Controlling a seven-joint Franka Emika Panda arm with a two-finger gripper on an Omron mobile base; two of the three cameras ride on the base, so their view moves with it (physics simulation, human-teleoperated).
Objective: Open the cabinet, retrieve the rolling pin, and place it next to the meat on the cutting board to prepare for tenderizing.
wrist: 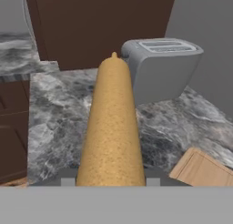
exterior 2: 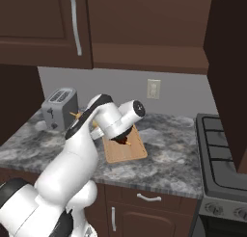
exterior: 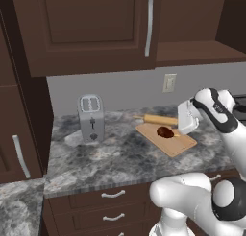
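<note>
Rolling pin (exterior: pixel 161 119) sits level just over the cutting board's (exterior: pixel 180 146) back edge, running toward the toaster (exterior: pixel 91 118); its right end is lost behind the white hand, w/ the gripper (exterior: pixel 185 121) hidden there too, fingertips not visible. In the hand view the pin (wrist: pixel 112 127) runs straight up the middle from the bottom edge, so the jaws are clamped on it, with the tips themselves just showing on both sides of it near the frame bottom. Meat (exterior: pixel 165 132) lies near the board's middle, just in front of the pin; can't tell if they touch. From the right base view the arm covers most of the pin, only a thin tan bit shows by the toaster (exterior 2: pixel 60 107), & the meat (exterior 2: pixel 121 140) is half hidden under the wrist on the board (exterior 2: pixel 126 151). Board lies at an angle on the countertop (exterior: pixel 110 158), nearer the wall than its front edge. Cabinet (exterior: pixel 91 29) door above looks closed, handle (exterior: pixel 149 26) upright; top cut off. Wall outlet (exterior: pixel 169 82) behind the board.
</note>
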